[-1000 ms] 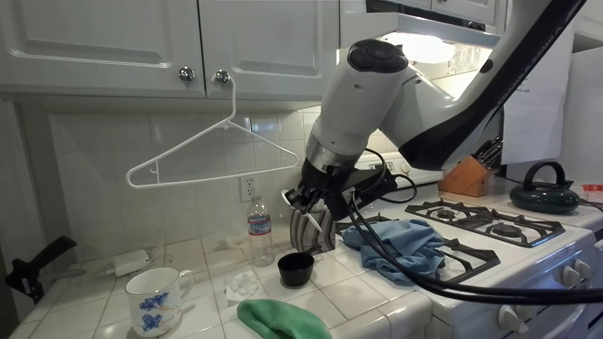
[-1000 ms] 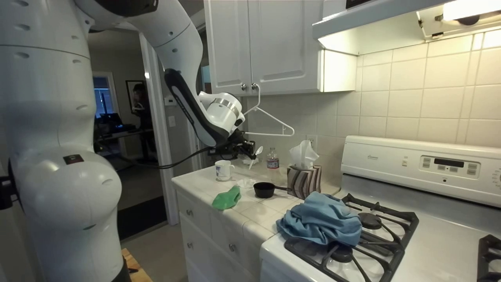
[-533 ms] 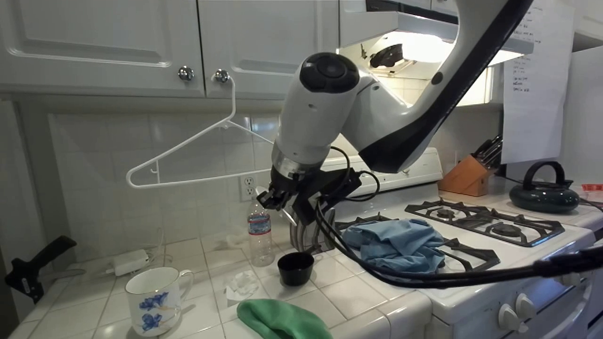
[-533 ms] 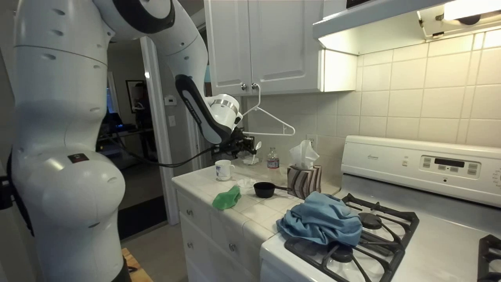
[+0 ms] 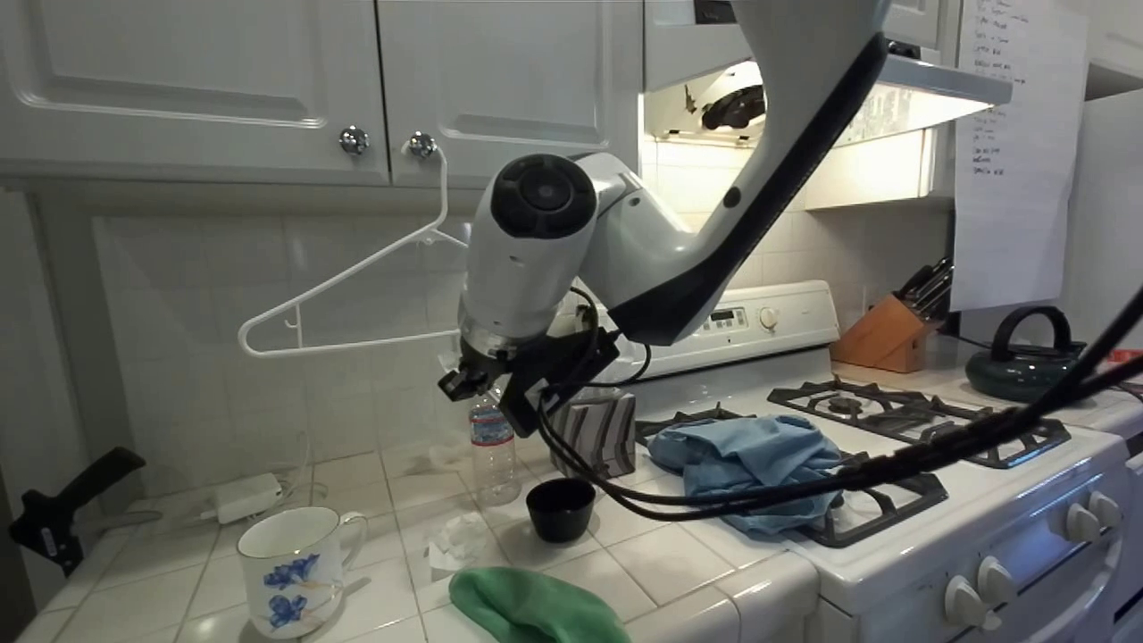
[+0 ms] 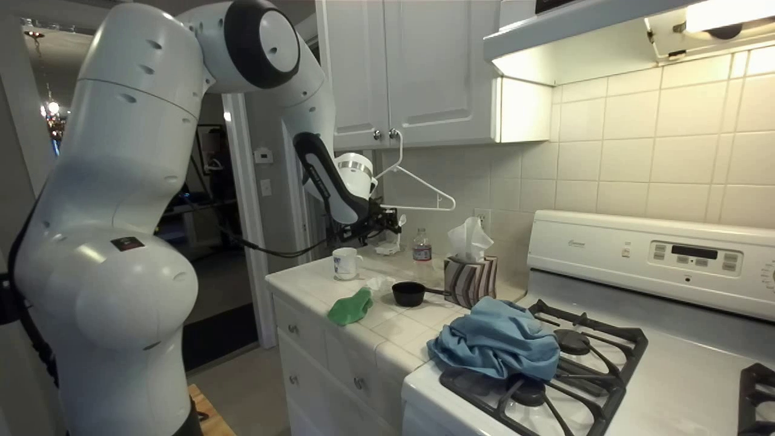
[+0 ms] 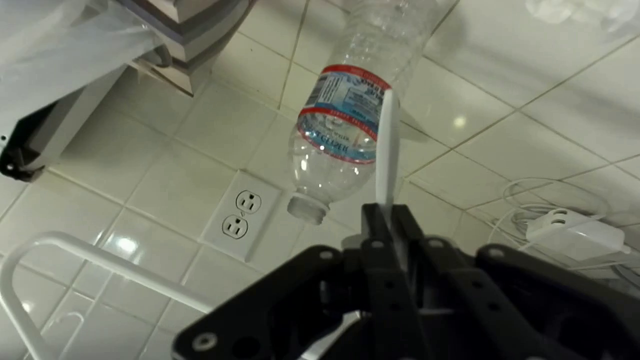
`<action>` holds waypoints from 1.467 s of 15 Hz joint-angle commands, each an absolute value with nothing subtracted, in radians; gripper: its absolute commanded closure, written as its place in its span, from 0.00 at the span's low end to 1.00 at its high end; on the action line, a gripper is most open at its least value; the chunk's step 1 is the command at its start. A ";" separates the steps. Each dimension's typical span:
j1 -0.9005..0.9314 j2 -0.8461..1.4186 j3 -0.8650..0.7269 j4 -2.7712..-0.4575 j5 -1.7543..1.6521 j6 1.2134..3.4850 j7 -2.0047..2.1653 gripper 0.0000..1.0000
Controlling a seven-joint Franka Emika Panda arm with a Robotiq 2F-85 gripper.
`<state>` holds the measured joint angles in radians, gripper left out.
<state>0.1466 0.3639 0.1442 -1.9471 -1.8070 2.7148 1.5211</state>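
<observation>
Spoon of slim white plastic (image 7: 387,145) is pinched between the jaws of the black two-fingered gripper (image 7: 384,217), which press together on its shaft, above the white tiled countertop (image 5: 384,580). I judge the grasp and the lift to be done, since the spoon is up in the air; letting go is not yet done. A gap shows in an exterior view between it and the clear plastic water bottle with a red-and-blue label (image 6: 422,251), upright just beside and below the jaws. Counted out: one spoon; one bottle; one white plastic hanger (image 7: 127,270), hooked on a chrome cabinet knob (image 5: 421,145) above the jaws; one white mug with blue flowers (image 5: 290,572), one small round black pan (image 6: 409,295), one crumpled white tissue (image 5: 457,541) and one white power adapter (image 7: 575,232), all lower than the jaws; one striped cardboard tissue box (image 6: 472,281), below the jaws and towards the stove; two cloths, a green one (image 6: 351,307) below the jaws and a rumpled blue one (image 6: 493,339) on the white gas stove (image 6: 684,357), well apart from them.
</observation>
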 commanded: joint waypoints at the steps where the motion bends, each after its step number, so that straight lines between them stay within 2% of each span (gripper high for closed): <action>1: 0.174 0.442 0.149 -1.828 -1.912 2.672 1.583 0.98; 22: 0.176 0.467 0.137 -1.754 -2.205 2.573 1.859 0.98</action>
